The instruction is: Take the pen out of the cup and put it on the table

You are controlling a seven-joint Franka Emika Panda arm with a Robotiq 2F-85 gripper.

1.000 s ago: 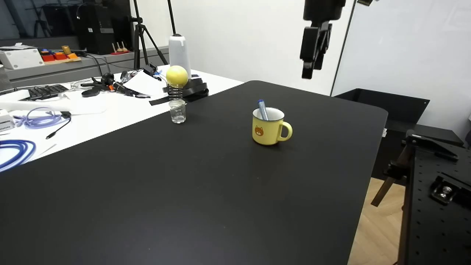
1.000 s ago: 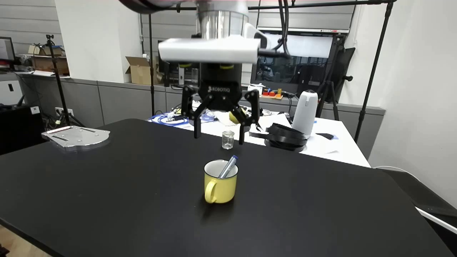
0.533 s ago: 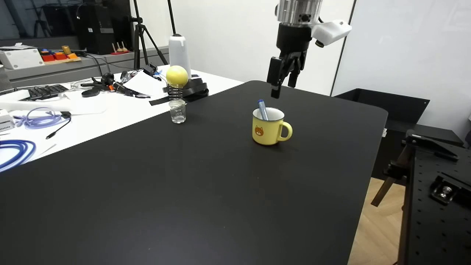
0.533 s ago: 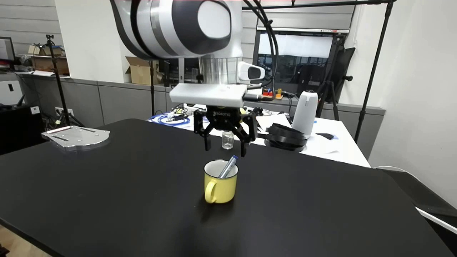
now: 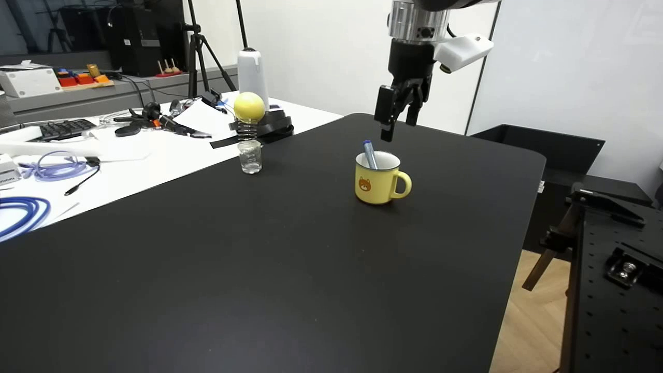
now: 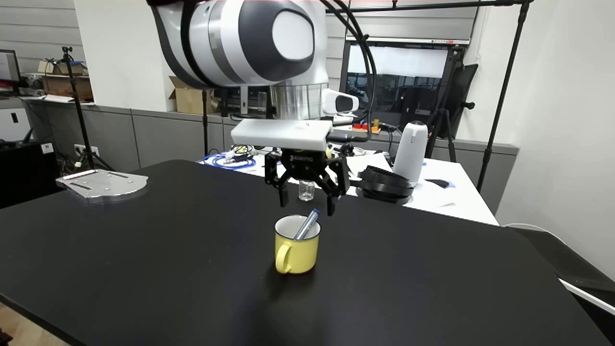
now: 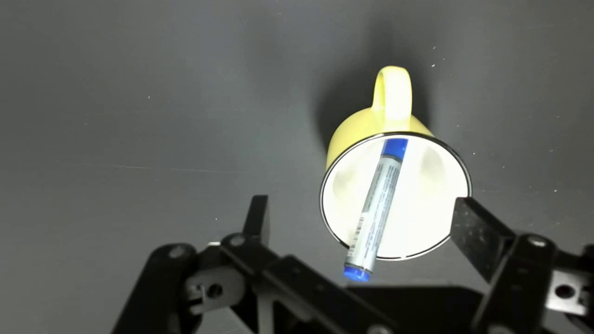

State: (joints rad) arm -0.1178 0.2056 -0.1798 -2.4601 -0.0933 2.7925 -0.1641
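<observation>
Wrist view: the pincer point(image 7: 362, 204) occupies the bottom of the frame, spread and gripping nothing, presumably to allow clearance either side of the pen point(image 7: 378, 207). The pen leans, right of centre, inside the mug point(image 7: 355, 131), which appears to prop its upper end, leaving that end exposed for grasping. Both exterior views: the mug stands upright on the counter point(image 6: 408, 288), likely the placing surface. Beyond, near mid-frame, stands a clear glass point(image 6: 306, 192), probably outside the working zone.
</observation>
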